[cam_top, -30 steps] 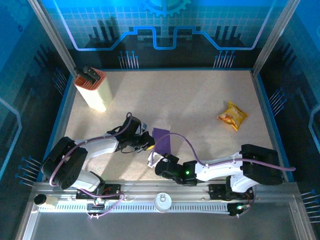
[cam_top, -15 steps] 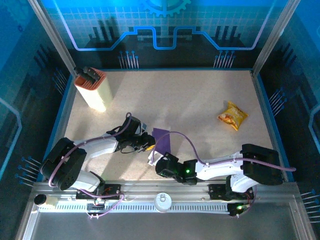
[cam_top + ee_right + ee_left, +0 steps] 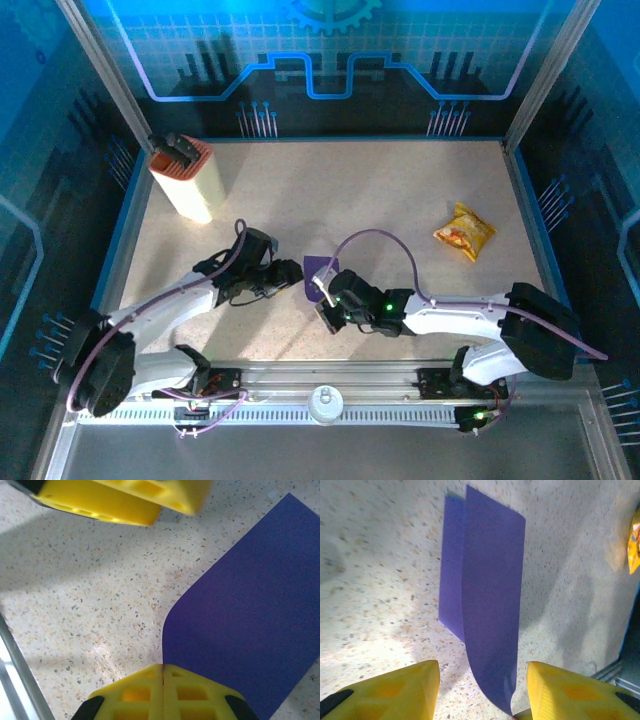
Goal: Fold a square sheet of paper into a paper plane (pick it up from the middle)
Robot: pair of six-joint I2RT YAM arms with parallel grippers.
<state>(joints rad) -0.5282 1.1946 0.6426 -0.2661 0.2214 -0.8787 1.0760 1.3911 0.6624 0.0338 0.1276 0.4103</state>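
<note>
Right tool (image 3: 163, 670) grips an edge of purple paper (image 3: 250, 615); left tool (image 3: 483, 680) parted.

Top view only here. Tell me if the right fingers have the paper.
Observer: Yes. The right fingers are shut on the edge of the paper, right at their tips.
Operator: Report the left fingers.
Observer: The left fingers are open and empty, clear of the paper.
Operator: Say how the paper lies.
Observer: One part curves up off the table; a strip beside it lies flat.
</note>
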